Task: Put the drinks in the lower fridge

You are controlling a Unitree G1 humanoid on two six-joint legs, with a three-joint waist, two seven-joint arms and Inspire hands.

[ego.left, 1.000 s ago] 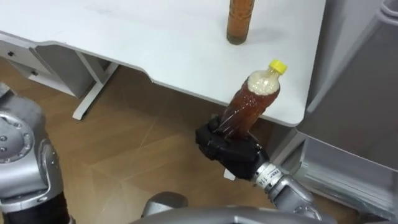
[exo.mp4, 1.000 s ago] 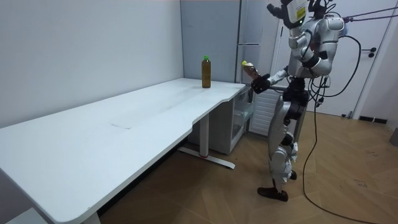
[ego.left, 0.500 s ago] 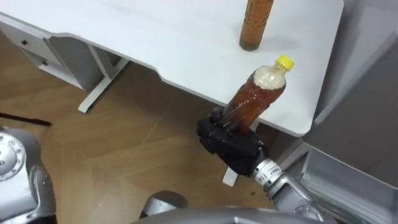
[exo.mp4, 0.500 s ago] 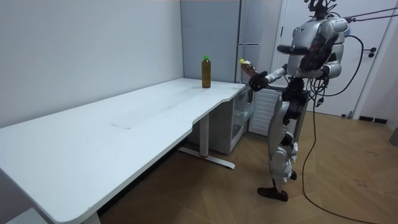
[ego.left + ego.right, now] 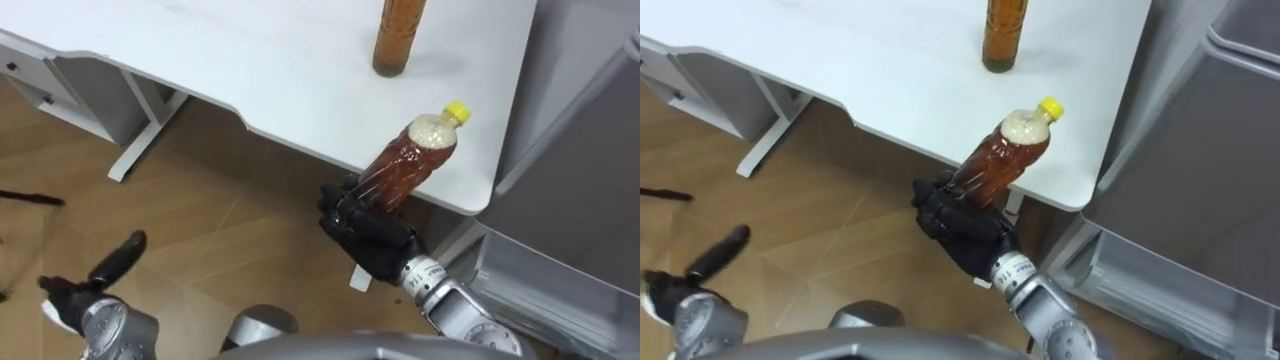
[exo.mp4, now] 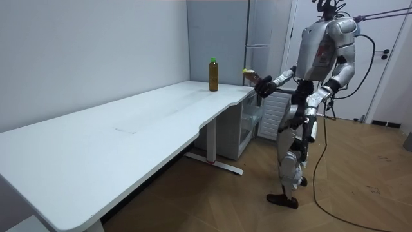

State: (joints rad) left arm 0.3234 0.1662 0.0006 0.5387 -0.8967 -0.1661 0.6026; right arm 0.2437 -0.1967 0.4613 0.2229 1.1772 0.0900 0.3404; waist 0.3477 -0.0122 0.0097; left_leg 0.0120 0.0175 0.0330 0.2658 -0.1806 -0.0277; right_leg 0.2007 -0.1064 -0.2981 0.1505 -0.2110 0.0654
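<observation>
The right hand was clenched round the base of a clear plastic bottle of brown tea with a yellow cap, tipped toward 1 o'clock, near the white table's corner. A second brown bottle stood on the table at 12 o'clock. The left hand showed at 8 o'clock; whether it was open I could not tell.

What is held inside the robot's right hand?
The right hand is curled round a brown drink bottle with a yellow cap; the bottle's base is covered by the hand.
</observation>
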